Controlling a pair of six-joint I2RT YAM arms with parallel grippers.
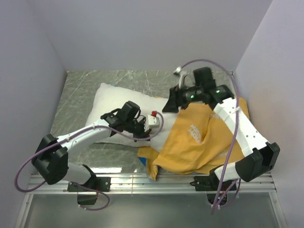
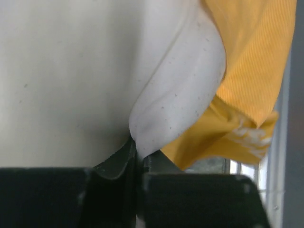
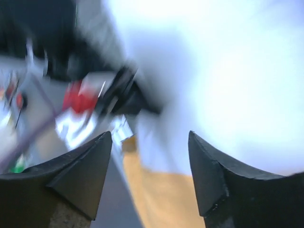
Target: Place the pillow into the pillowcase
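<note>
- The left hand [image 2: 138,153] is clenched on a pinched fold of the plump, plain white, soft-fabric pillow [image 2: 66,80]; its jaws meet with only that cloth between them; seen from above, this left hand [image 1: 142,132] sits at the pillow's near long edge, close to the end that meets the case.
- The right hand [image 3: 149,171] is released, its two dark fingers spread with nothing between them; its wrist view is blurred, so little reads beneath it beyond white cloth and a strip of orange; in the top view the right hand [image 1: 171,104] hangs over the pillow's right end, at the far edge of the case.
- The pillow [image 1: 118,102] lies slantwise on the grey marbled worktop [image 1: 80,85], mostly uncovered; its right end meets the thin orange-yellow pillowcase with white lettering [image 1: 190,142]; the pillowcase lies rumpled at the near right, with a sliver of its blue face showing at the lower left edge; I cannot tell whether any of the pillow is inside yet.
- Step in hand, as I judge it: the start of insertion; the pillow is gripped, the case's mouth is not.
- The next move likely calls for the right hand to find the mouth and take only its upper layer, lifting it open; the left hand could then feed the pinched end in; the thin cloth makes catching both layers a risk, and so does shoving the case away.
</note>
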